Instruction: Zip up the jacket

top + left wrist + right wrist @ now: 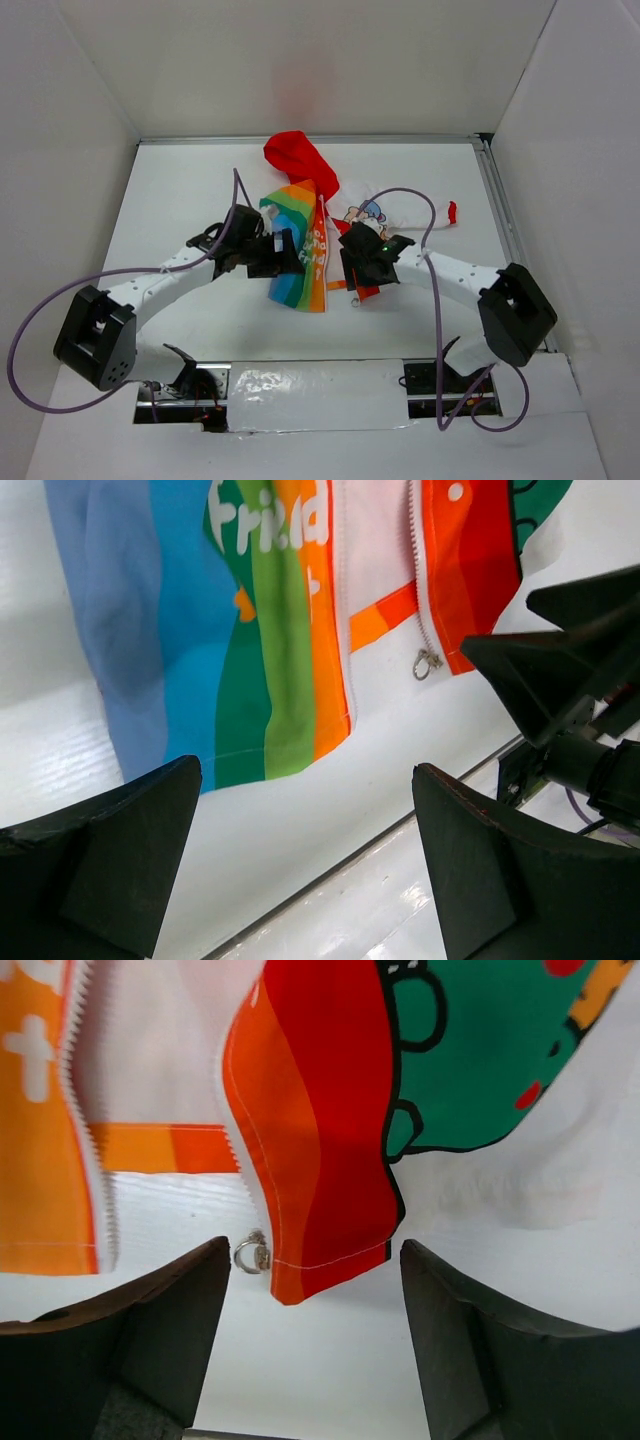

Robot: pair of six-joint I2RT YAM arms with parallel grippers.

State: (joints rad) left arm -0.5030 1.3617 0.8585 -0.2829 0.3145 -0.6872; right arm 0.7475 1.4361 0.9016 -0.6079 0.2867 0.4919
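The jacket lies unzipped on the table, hood farthest from the arms; left gripper and right gripper hover at its near hem, both spread open and empty, zipper pull by the right one.

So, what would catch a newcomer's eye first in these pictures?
The bright jacket lies unzipped in the middle of the white table, its red hood pointing to the far edge. The left gripper and the right gripper hover open at its near hem, where a small metal zipper pull lies.
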